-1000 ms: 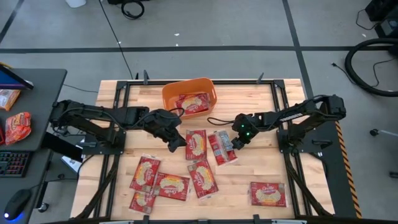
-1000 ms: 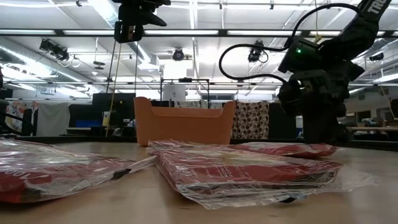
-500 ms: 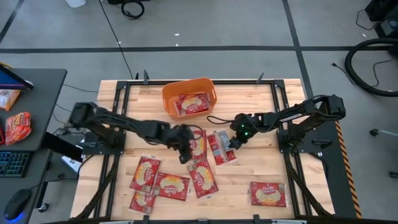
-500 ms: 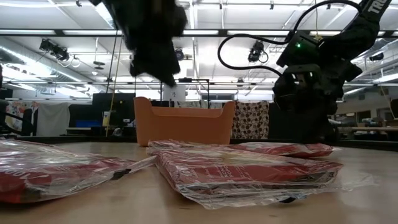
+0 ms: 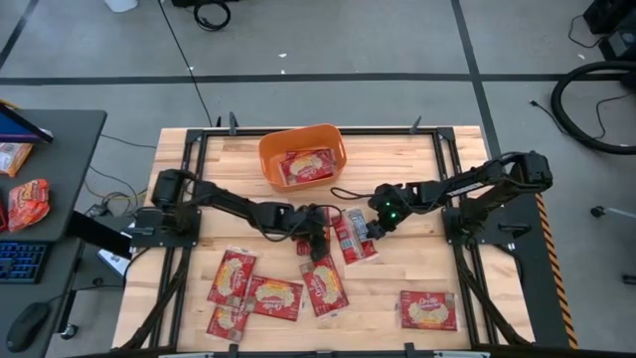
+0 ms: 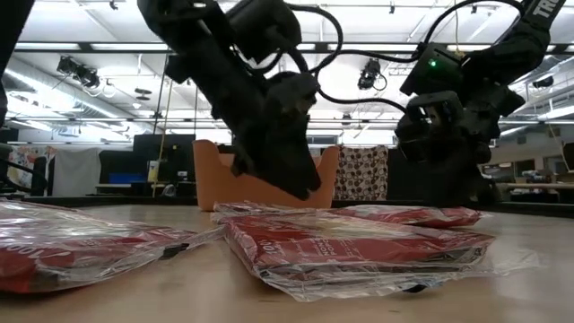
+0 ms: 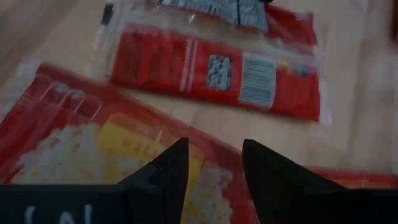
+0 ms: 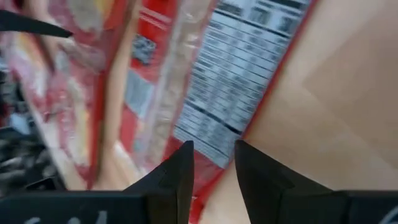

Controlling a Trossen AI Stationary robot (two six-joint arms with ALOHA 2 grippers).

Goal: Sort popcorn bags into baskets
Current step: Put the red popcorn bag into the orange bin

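Note:
The orange basket (image 5: 298, 140) stands at the table's far middle with one popcorn bag (image 5: 305, 165) lying flat inside it. Several more red popcorn bags lie flat on the wood. My left gripper (image 5: 320, 239) (image 7: 212, 155) is open. It hangs low over a picture-side-up bag (image 5: 314, 225) (image 7: 93, 143) in the middle of the table. My right gripper (image 5: 374, 230) (image 8: 211, 152) is narrowly open. Its fingers stand over the right edge of a bag lying label side up (image 5: 352, 237) (image 8: 249, 68). The low view shows both grippers (image 6: 305, 184) (image 6: 453, 193) just above the bags.
Other bags lie toward the near edge (image 5: 323, 283) (image 5: 232, 275) (image 5: 274, 296), one at the near right (image 5: 429, 308). A side desk on the left holds an orange-red snack packet (image 5: 28, 204). Bare wood shows at the table's far left (image 5: 224, 159) and far right (image 5: 397, 159).
My left arm has swung from near the basket toward the table's right and near side. It has come down low over the bag in the middle. My right gripper has stayed almost in place over the label-side bag. No bag has moved.

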